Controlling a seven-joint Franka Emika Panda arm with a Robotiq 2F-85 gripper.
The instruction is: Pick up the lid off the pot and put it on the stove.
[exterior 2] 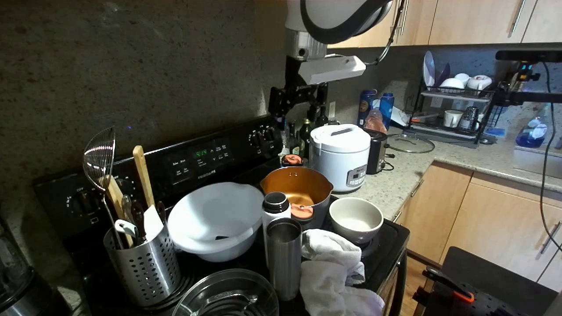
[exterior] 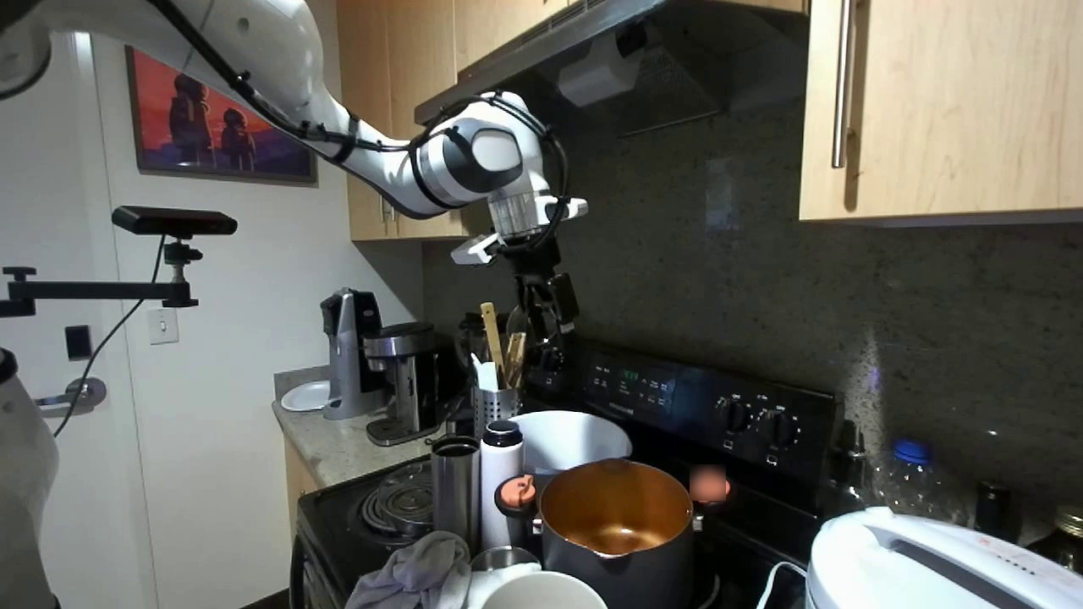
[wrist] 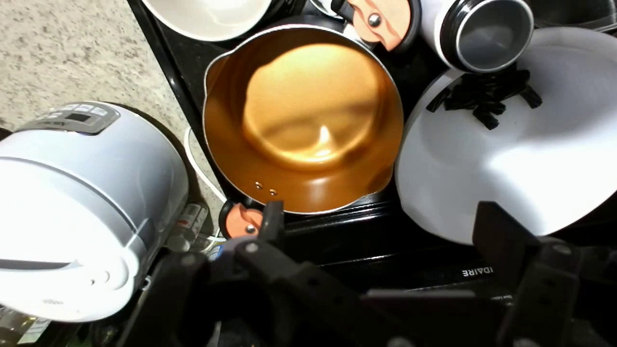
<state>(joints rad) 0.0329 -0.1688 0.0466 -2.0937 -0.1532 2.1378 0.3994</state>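
The dark grey pot (exterior: 613,575) with an orange-brown inside stands on the black stove (exterior: 330,503). It has no lid on it in any view; its inside shows in the wrist view (wrist: 308,111). A clear glass lid (exterior 2: 228,296) lies on the stove at the near edge of an exterior view. Another glass lid (exterior 2: 410,142) lies on the counter past the rice cooker. I cannot tell which belongs to the pot. My gripper (exterior: 550,326) hangs high over the back of the stove. In the wrist view the gripper (wrist: 380,212) is open, with nothing between its fingers.
A white basin (exterior 2: 215,219) stands beside the pot. A steel tumbler (exterior 2: 284,259), a white bottle (exterior 2: 275,204), a towel (exterior 2: 327,272) and a bowl (exterior 2: 355,217) crowd the stove front. The rice cooker (exterior 2: 340,153) and utensil holder (exterior 2: 145,267) flank them. The range hood (exterior: 609,59) is overhead.
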